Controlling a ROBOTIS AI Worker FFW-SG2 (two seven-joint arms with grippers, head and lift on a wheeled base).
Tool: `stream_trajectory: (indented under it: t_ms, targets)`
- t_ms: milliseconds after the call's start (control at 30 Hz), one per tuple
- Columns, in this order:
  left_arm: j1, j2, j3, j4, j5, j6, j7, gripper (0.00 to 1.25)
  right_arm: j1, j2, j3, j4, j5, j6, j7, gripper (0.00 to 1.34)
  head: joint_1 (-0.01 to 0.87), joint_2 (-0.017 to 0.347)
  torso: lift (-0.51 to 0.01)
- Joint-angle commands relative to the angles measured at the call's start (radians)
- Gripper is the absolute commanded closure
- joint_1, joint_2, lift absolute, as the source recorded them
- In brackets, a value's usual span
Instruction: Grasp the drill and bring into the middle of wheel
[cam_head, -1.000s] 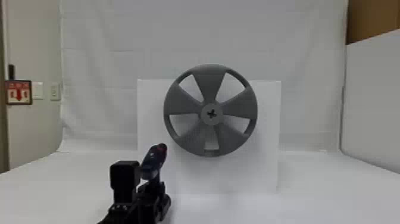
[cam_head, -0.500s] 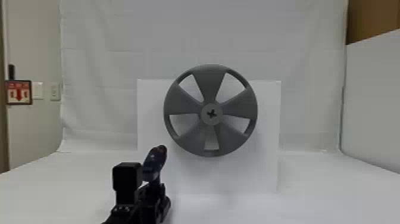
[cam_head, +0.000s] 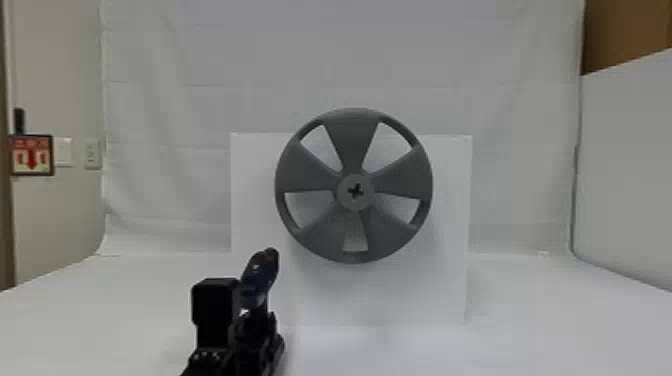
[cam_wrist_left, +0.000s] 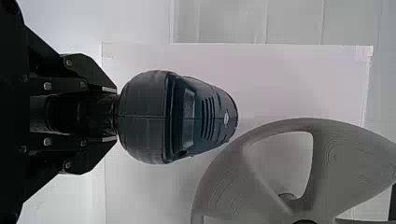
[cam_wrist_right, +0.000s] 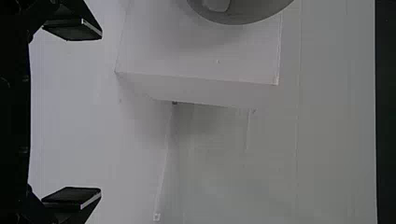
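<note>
At the lower left of the head view, my left gripper (cam_head: 252, 332) holds the dark blue drill (cam_head: 260, 277), which stands lower than the grey five-spoked wheel (cam_head: 352, 145) and to its left. From behind, the left wrist view has the drill (cam_wrist_left: 187, 116) with its handle between the two fingers of my left gripper (cam_wrist_left: 112, 113), shut on it. The wheel (cam_wrist_left: 345, 158) lies beyond the drill there, its hub near the edge. In the right wrist view my right gripper (cam_wrist_right: 77, 114) has its fingers wide apart with nothing between them; part of the wheel (cam_wrist_right: 243, 17) is farther off.
Behind the wheel stands a white box-like stand (cam_head: 440, 285) on the white table (cam_head: 550, 325). A white sheet (cam_head: 250, 60) hangs at the back, and a white panel (cam_head: 630, 165) borders the right side.
In the head view, my left gripper and the drill have shifted very slightly to the right and a little lower. The wheel has stayed in place.
</note>
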Motion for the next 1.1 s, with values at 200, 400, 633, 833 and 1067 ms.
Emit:
stream_trajectory:
  t_ms: [200, 400, 633, 833, 1067]
  targets:
    - [-0.002, -0.001, 0.001, 0.009, 0.000, -0.004, 0.001, 1.14, 0.000, 0.001, 0.001, 0.002, 0.000, 0.000, -0.001, 0.12, 0.054, 0.031, -0.403]
    - [0.003, -0.001, 0.004, 0.017, 0.026, -0.032, 0.017, 0.55, 0.002, 0.001, 0.004, 0.002, 0.000, 0.000, 0.001, 0.12, 0.054, 0.031, -0.403]
    - [-0.002, 0.001, 0.004, 0.020, 0.017, -0.030, 0.017, 0.12, 0.002, 0.001, 0.004, 0.002, 0.000, 0.000, 0.001, 0.12, 0.054, 0.031, -0.403]
    - [-0.002, 0.001, 0.004, 0.020, 0.017, -0.025, 0.017, 0.05, 0.002, 0.001, 0.004, 0.003, 0.000, 0.000, 0.001, 0.12, 0.054, 0.031, -0.403]
    - [0.001, -0.001, 0.023, 0.020, -0.020, -0.019, -0.032, 0.01, 0.005, 0.001, 0.003, 0.003, 0.000, 0.000, 0.001, 0.12, 0.054, 0.031, -0.403]
